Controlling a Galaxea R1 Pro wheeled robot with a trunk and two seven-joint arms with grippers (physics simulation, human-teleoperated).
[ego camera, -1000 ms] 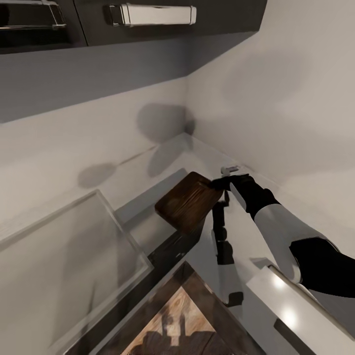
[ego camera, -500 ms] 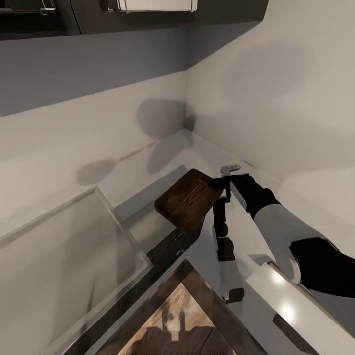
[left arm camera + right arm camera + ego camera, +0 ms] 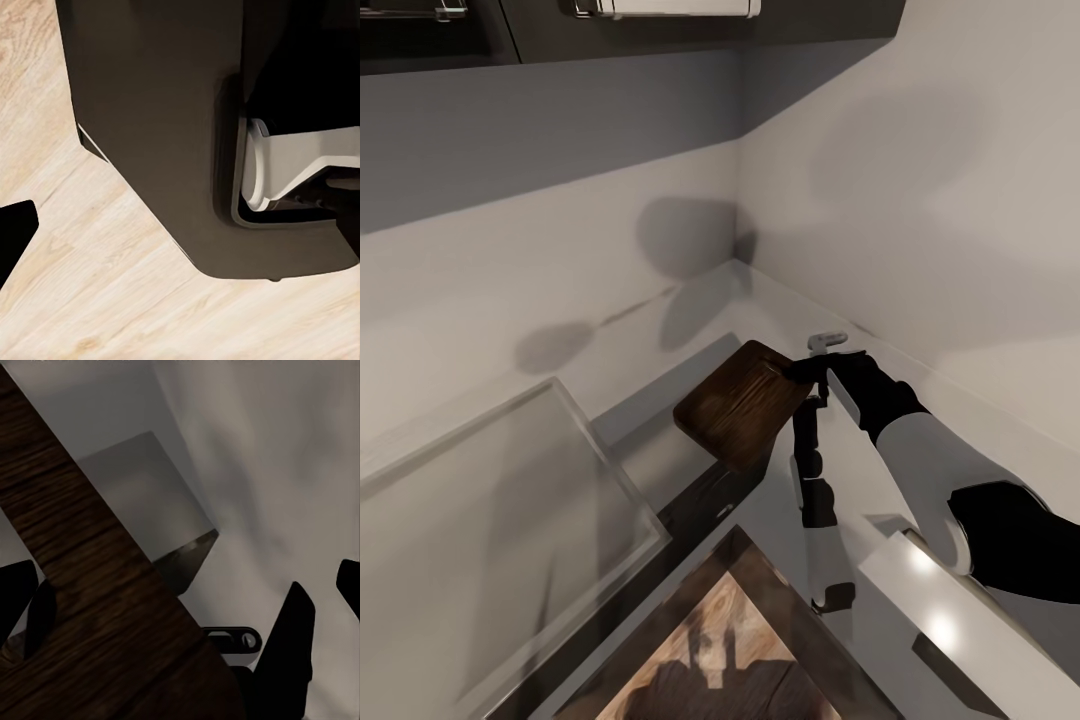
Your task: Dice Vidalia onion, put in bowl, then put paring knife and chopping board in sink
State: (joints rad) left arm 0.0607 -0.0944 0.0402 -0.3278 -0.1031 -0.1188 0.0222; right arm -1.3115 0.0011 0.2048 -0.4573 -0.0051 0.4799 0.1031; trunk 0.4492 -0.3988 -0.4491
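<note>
My right gripper [image 3: 803,371] is shut on one end of the dark brown chopping board [image 3: 743,405] and holds it tilted in the air above the glossy grey countertop [image 3: 690,330], near the wall corner. In the right wrist view the board [image 3: 97,607] runs across between the black fingers [image 3: 296,641], with the gripper [image 3: 161,630] clamped on it. A black fingertip [image 3: 15,232] of the left gripper sits at the edge of the left wrist view, with nothing between the fingers, over pale wooden floor [image 3: 112,300]. The onion, knife, bowl and sink are out of view.
Dark wall cabinets [image 3: 660,20] hang above the counter. A pale rectangular raised panel [image 3: 500,500] lies on the counter left of the board. A slim black-and-white reflection of the right arm shows in the countertop below the right gripper. The dark robot base [image 3: 172,135] stands on the floor.
The camera has tilted slightly, so the cabinets sit higher in the picture. The right gripper and the board it holds have hardly moved.
</note>
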